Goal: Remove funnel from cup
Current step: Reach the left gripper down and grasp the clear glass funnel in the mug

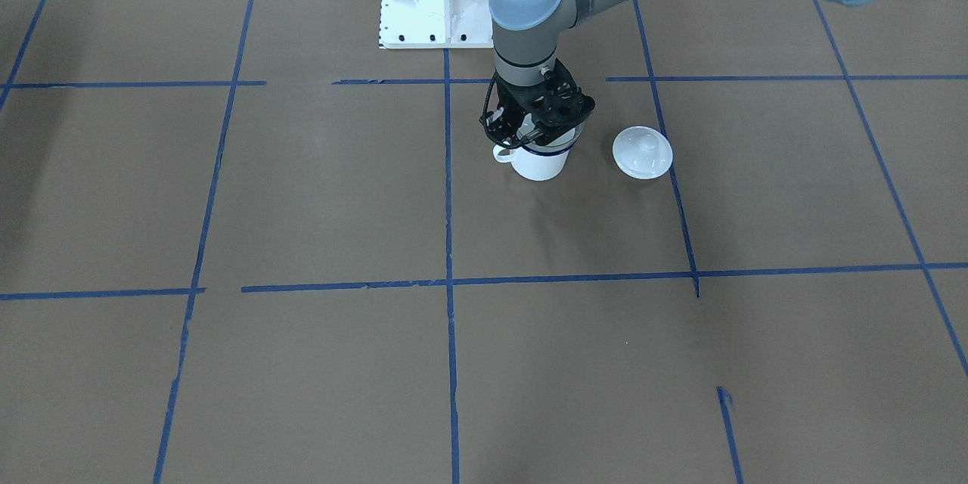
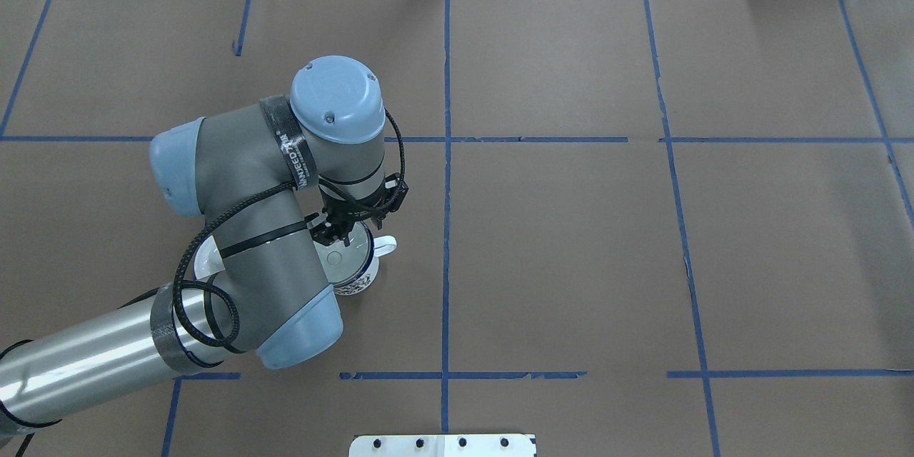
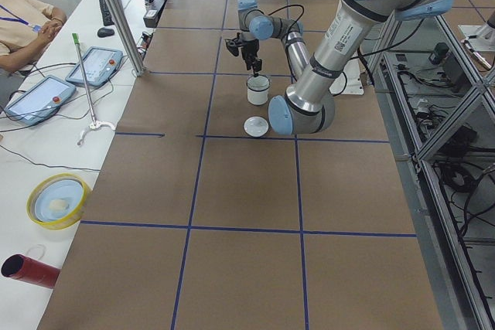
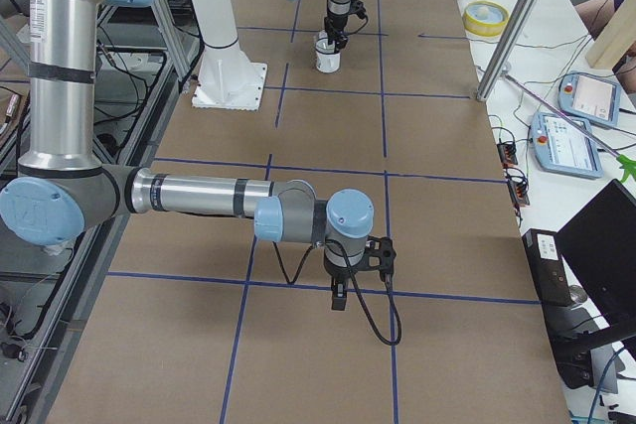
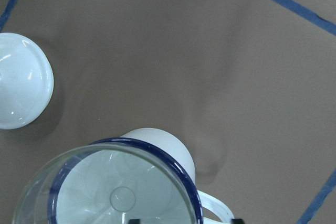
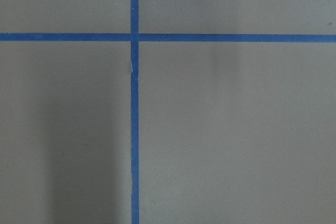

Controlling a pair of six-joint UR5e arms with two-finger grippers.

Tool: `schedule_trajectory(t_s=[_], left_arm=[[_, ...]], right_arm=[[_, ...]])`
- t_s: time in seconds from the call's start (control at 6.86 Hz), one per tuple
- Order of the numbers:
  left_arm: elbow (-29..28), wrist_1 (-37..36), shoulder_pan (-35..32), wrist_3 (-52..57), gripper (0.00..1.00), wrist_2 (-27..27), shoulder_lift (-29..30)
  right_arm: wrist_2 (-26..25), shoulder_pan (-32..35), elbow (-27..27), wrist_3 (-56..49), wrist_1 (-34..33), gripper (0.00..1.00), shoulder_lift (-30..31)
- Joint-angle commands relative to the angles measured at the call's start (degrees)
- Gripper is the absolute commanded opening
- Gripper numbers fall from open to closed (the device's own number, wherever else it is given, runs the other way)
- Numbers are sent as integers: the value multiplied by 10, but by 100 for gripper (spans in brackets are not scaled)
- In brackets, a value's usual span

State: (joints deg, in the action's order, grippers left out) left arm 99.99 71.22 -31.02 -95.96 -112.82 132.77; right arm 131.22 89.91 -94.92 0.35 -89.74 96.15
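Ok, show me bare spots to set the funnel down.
Bare paper lies on the handle side of the cup and toward the operators. Crowded: the lid sits close on the other side, the left end effector above.

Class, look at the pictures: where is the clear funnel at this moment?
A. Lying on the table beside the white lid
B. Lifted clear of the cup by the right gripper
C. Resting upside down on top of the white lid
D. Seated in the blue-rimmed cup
D: in the left wrist view the funnel sits with its clear rim ringing the blue rim of the cup, while the white lid lies apart beside them.
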Motion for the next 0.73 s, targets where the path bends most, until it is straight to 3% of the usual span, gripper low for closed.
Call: schedule_trajectory(t_s=[0.0,0.58], left_arm=[[0,0,2,0,3,0,-1],[27,-23,1,-1,0,1,6]], right_arm=[[0,0,0,0,0,100,0],[0,0,0,0,0,100,0]])
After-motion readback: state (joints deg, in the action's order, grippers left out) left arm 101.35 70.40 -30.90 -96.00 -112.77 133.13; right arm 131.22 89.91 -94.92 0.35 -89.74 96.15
